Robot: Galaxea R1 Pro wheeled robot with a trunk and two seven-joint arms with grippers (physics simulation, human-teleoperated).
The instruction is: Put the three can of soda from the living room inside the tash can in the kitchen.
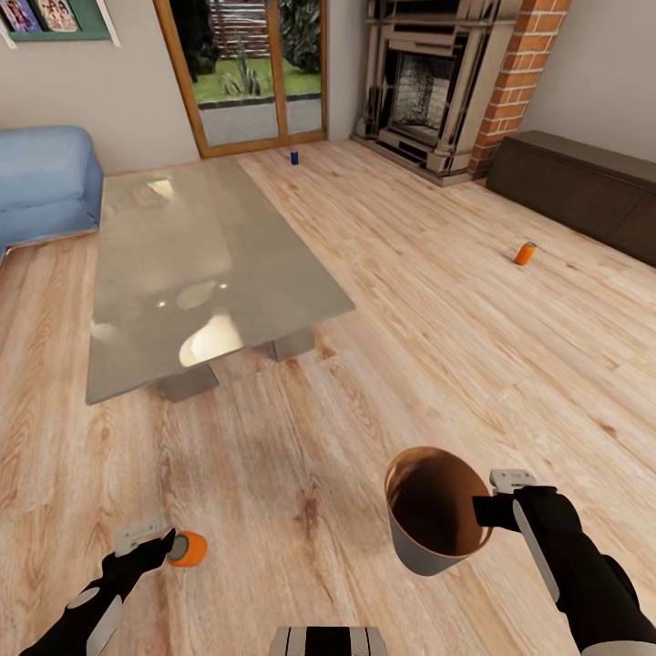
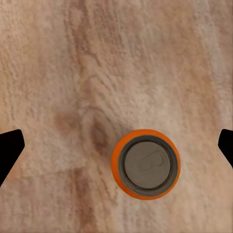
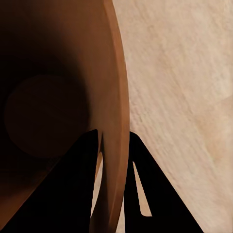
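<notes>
While the right tool (image 1: 483, 510) is clamped on the rim of the bin (image 1: 428, 528), one finger inside the glossy brown wall and one outside it, the bin hangs tilted above the wood plank floor (image 1: 437, 301) with its mouth turned up and back toward my head camera. In the right wrist view the two dark fingers (image 3: 73, 189) straddle the bin (image 3: 58, 97) wall, with the round bottom dim and deep beyond them. The left tool (image 1: 169, 547) is low over the floor with its jaws spread wide, and an orange can (image 1: 188, 548) stands just at its tips. Seen from the left wrist, that orange can (image 2: 145, 164) stands upright on the planks between the two fingertips (image 2: 9, 150), nearer one of them and touching neither, its grey top facing the camera. Beyond the left tool sits the low counter (image 1: 182, 301) with its glossy stone top. Well beyond the right tool and off to its right, a second orange can (image 1: 525, 253) is on the floor near a dark low cabinet (image 1: 583, 187). Farthest off, a blue can (image 1: 294, 157) stands on the floor before the glass doors (image 1: 260, 73), with a blue sofa (image 1: 46, 182) far to the left and a brick fireplace (image 1: 437, 82) to the right.
</notes>
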